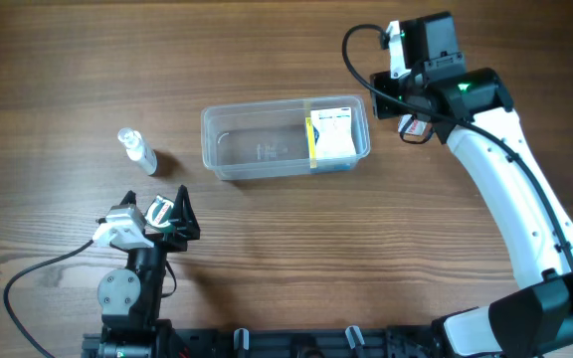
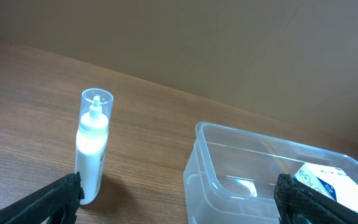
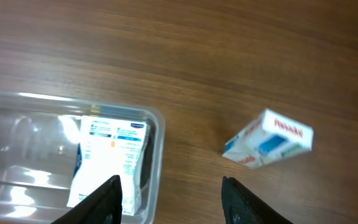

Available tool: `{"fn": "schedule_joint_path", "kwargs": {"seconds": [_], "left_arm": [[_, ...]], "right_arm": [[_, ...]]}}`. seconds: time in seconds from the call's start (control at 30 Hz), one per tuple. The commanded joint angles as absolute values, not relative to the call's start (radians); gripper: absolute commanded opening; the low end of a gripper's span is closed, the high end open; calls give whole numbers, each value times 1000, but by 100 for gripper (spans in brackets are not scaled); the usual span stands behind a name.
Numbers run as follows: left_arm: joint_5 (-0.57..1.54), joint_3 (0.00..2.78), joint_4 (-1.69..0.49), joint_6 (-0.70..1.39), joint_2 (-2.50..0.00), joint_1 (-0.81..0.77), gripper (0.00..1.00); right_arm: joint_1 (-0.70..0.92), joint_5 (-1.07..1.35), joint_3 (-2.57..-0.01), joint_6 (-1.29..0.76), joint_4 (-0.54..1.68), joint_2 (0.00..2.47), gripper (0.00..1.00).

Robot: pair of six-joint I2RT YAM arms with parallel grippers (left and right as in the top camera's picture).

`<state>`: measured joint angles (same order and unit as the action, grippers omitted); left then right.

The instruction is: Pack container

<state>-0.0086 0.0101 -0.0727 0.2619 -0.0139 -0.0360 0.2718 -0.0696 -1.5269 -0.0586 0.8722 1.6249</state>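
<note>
The clear plastic container (image 1: 247,149) lies mid-table, with a white printed box (image 1: 331,134) standing at its right end. It also shows in the left wrist view (image 2: 229,180) and the right wrist view (image 3: 158,134). A small white, red and blue box (image 3: 269,140) lies on the wood right of the container, partly under my right arm (image 1: 413,127). A small white bottle with a clear cap (image 1: 137,151) stands left of the container (image 2: 92,149). My left gripper (image 1: 167,214) is open and empty, near the front edge (image 2: 179,199). My right gripper (image 1: 391,97) is open and empty above the table just right of the container.
The white box shows inside the container in both wrist views (image 2: 334,180) (image 3: 110,155). The table is bare brown wood. A black cable runs from the left arm's base at the front left (image 1: 38,268).
</note>
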Motion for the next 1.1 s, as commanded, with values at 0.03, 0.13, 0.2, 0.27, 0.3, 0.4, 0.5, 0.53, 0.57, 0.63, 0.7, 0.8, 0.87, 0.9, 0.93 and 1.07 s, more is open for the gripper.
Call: {"fn": "schedule_joint_path", "kwargs": {"seconds": [0.03, 0.13, 0.2, 0.27, 0.3, 0.4, 0.5, 0.53, 0.57, 0.63, 0.7, 0.8, 0.87, 0.9, 0.93, 1.07], "left_arm": [[4, 6, -75, 270, -7, -26, 100], [4, 6, -75, 270, -7, -26, 100], [4, 6, -75, 270, -7, -26, 100], [4, 6, -75, 270, -7, -26, 100], [4, 6, -75, 270, -7, -26, 100], [4, 6, -75, 270, -7, -26, 100], [4, 6, -75, 270, -7, -26, 100], [4, 6, -75, 270, -7, -26, 100], [4, 6, -75, 270, -7, -26, 100], [4, 6, -75, 270, -7, -26, 100], [4, 6, -75, 270, -7, -26, 100], [4, 6, -75, 270, -7, -26, 100], [4, 6, -75, 270, -7, -26, 100], [4, 6, -75, 270, -7, -26, 100], [4, 6, -75, 270, -7, -26, 100], [4, 6, -75, 270, -7, -26, 100]], "right_arm": [[234, -105, -1545, -121, 870, 1615, 52], [201, -105, -1545, -131, 849, 1616, 55], [178, -105, -1545, -129, 826, 1620, 56], [157, -105, -1545, -117, 802, 1633, 59], [150, -105, -1545, -112, 794, 1641, 61], [131, -105, -1545, -112, 763, 1679, 66], [111, -105, -1545, -138, 749, 1745, 73], [107, -105, -1545, -142, 747, 1762, 76], [99, -105, -1545, -152, 743, 1782, 79], [83, -104, -1546, -161, 739, 1821, 81], [69, -104, -1546, -164, 735, 1853, 83], [48, -76, -1554, -169, 742, 1890, 85], [33, -48, -1586, -184, 773, 1910, 87], [25, -26, -1626, -184, 807, 1924, 87], [19, -12, -1667, -184, 841, 1937, 88], [6, 2, -1882, -176, 1009, 2012, 99]]}}
